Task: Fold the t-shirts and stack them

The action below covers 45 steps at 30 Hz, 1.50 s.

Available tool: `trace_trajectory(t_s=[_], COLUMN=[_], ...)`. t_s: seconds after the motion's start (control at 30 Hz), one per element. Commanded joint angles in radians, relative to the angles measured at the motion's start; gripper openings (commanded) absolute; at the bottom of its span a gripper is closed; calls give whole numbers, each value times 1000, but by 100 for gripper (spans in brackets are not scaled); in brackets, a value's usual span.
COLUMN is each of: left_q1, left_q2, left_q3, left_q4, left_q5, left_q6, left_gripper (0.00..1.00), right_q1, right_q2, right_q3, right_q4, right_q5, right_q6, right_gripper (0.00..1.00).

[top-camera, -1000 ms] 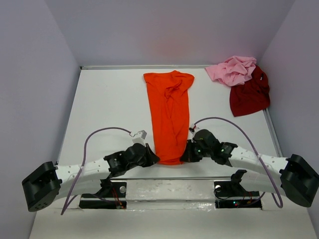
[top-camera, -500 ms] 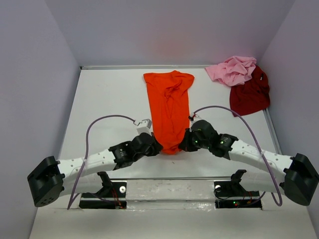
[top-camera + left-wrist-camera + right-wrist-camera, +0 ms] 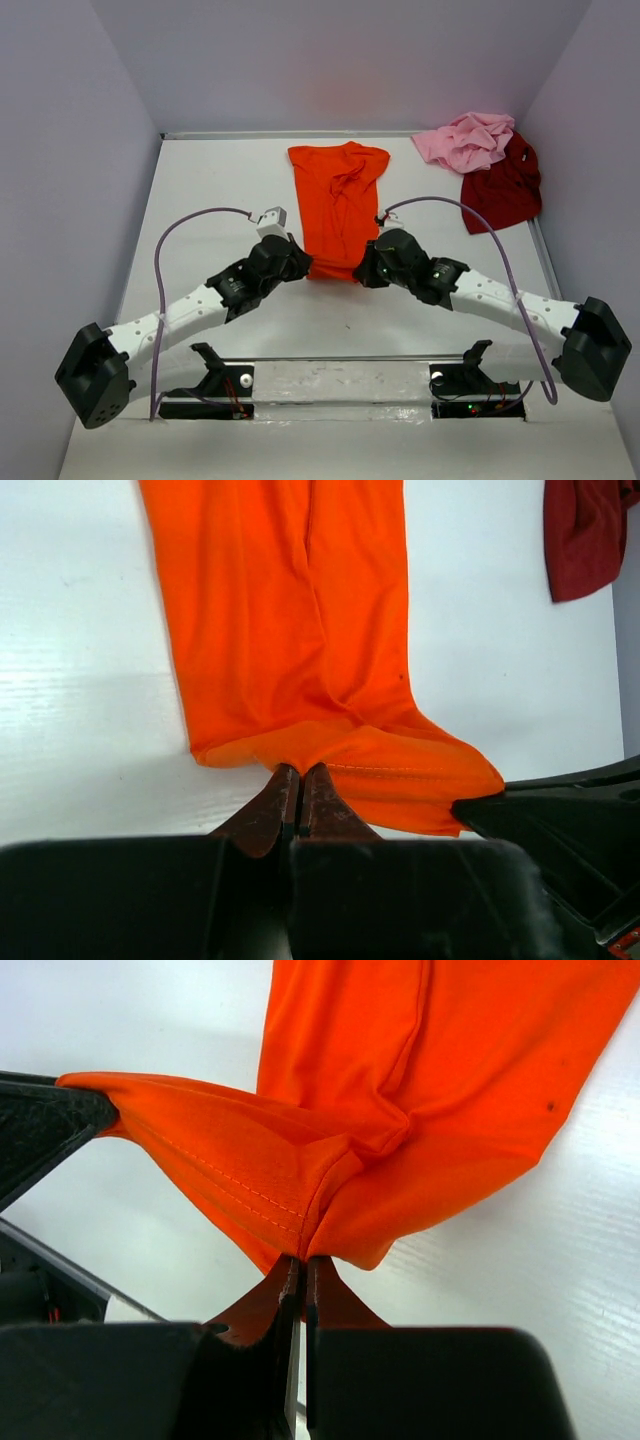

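A plain bright orange t-shirt [image 3: 337,200] is seen at the centre of the white bench [image 3: 210,200], with a plain light pink t-shirt [image 3: 465,140] at one o'clock and a plain dark red t-shirt [image 3: 500,190] at two o'clock, all enclosed by pale lilac-grey walls [image 3: 60,150]. The left arm [image 3: 168,318] and right arm [image 3: 500,298] are cased in white with black joints, and a dull purple cable [image 3: 162,275] is looped from each. In the wrist views the left fingers [image 3: 268,808] and right fingers [image 3: 262,1305] are shown dark reddish brown over black housings [image 3: 300,900], and the orange hem [image 3: 250,1190] is stitched in paler orange thread.
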Motion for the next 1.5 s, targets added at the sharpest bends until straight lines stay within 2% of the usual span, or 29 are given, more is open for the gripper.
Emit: trace_trajectory(t_s=[0.0, 0.27, 0.4, 0.67, 0.87, 1.2, 1.43, 1.47], left_q1=[63, 97, 109, 149, 170, 207, 232, 235], left_q2=[33, 165, 202, 280, 347, 485, 588, 610], left_q3=[72, 135, 166, 209, 267, 359, 411, 419], left_q4=[14, 98, 112, 146, 158, 195, 207, 206], left_q5=[-48, -17, -24, -23, -73, -63, -61, -66], left_q6=[104, 144, 178, 211, 241, 259, 271, 274], left_gripper=[0, 0, 0, 0, 0, 0, 0, 0], right_q1=[1, 1, 1, -22, -99, -160, -179, -191], right_q2=[49, 191, 236, 319, 371, 495, 660, 682], right_q3=[57, 153, 196, 268, 333, 462, 540, 551], right_q4=[-11, 33, 38, 79, 111, 125, 141, 141], right_q5=[120, 267, 377, 499, 526, 549, 537, 539], right_q6=[-44, -106, -117, -167, -253, -288, -285, -285], right_gripper=[0, 0, 0, 0, 0, 0, 0, 3])
